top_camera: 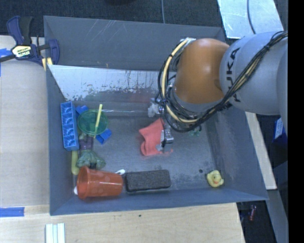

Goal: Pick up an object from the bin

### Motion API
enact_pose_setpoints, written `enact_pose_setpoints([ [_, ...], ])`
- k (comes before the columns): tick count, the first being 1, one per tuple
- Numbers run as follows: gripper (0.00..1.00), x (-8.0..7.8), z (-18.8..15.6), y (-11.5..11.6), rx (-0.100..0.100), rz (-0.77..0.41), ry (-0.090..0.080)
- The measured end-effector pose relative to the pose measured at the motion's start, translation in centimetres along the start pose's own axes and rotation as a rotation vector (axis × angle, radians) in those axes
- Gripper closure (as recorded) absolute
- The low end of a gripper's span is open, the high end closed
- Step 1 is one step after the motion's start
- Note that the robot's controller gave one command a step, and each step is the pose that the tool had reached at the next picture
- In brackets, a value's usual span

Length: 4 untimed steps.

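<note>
My gripper (166,137) is low in the middle of the bin, under the arm's orange cover. Its tip is against the right side of a crumpled red soft thing (150,137) that lies on the bin floor. Whether the red thing is in its grasp cannot be seen. A black oblong block (147,180) lies flat near the front wall, below and left of the gripper. A small yellow duck (214,178) sits in the front right corner.
Along the left wall lies a heap: a blue ridged block (69,125), a green cup with a yellow straw (92,122), a small blue piece (104,135), a grey-green figure (88,159) and an orange-red cup (99,183) on its side.
</note>
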State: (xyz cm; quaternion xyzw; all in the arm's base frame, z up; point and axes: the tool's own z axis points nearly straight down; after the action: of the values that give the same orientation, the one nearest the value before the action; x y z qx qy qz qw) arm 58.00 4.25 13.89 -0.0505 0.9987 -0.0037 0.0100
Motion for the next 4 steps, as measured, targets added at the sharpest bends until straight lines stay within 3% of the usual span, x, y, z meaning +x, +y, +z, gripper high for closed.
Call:
enact_pose_setpoints([
  [1, 0.00, 0.6, 5.6, -1.9, 0.000, 0.040, -0.008],
  [2, 1.00, -2.3, 6.7, -3.1, 0.002, -0.181, -0.022],
  [3, 1.00, -2.3, 6.7, -3.1, 0.002, -0.182, -0.022],
  [4, 1.00, -2.4, 0.6, -3.7, 0.001, -0.210, -0.015],
])
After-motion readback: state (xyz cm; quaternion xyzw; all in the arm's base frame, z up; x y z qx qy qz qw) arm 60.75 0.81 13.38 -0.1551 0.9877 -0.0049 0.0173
